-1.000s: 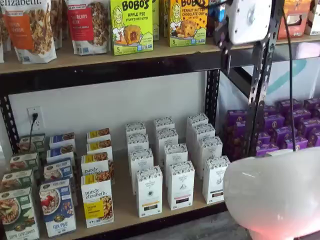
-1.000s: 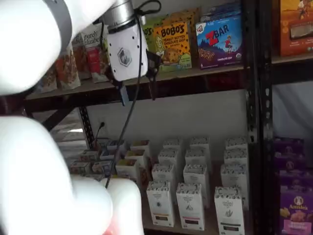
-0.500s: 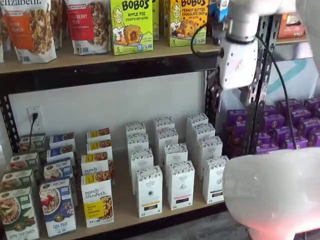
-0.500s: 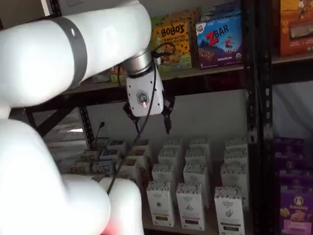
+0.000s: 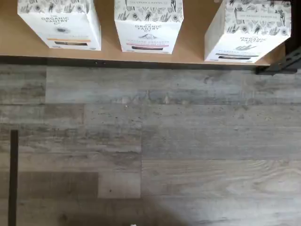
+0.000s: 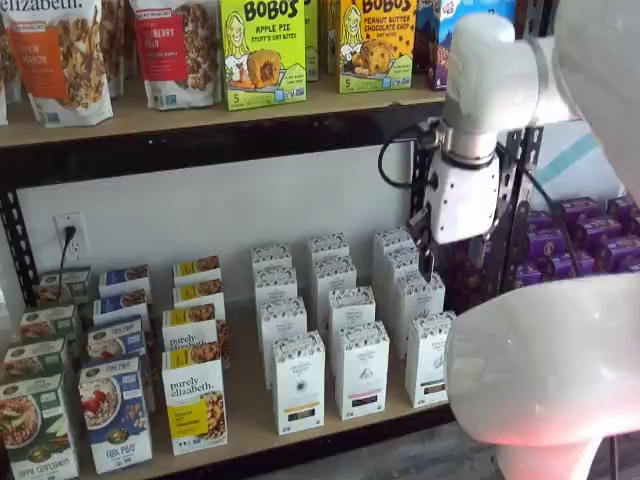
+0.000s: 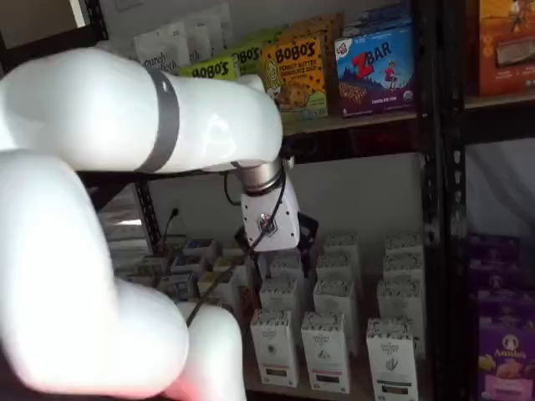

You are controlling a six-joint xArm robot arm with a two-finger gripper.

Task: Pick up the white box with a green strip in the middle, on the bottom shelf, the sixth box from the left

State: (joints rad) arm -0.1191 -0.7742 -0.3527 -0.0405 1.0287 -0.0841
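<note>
The white box with the green strip stands at the front of the rightmost column of white cartons on the bottom shelf. It also shows in a shelf view and in the wrist view, beside a red-strip carton and a yellow-strip carton. My gripper hangs in front of the shelf, over the floor, with its black fingers apart and nothing in them. In a shelf view the gripper is in front of the middle cartons.
A black upright post stands right of the white cartons, with purple boxes beyond it. Purely Elizabeth boxes stand to the left. The upper shelf holds Bobo's boxes. My white arm link fills the lower right foreground. Grey plank floor lies before the shelf.
The gripper has come down from the upper shelf level to a place in front of the white cartons on the bottom shelf. The boxes have not moved.
</note>
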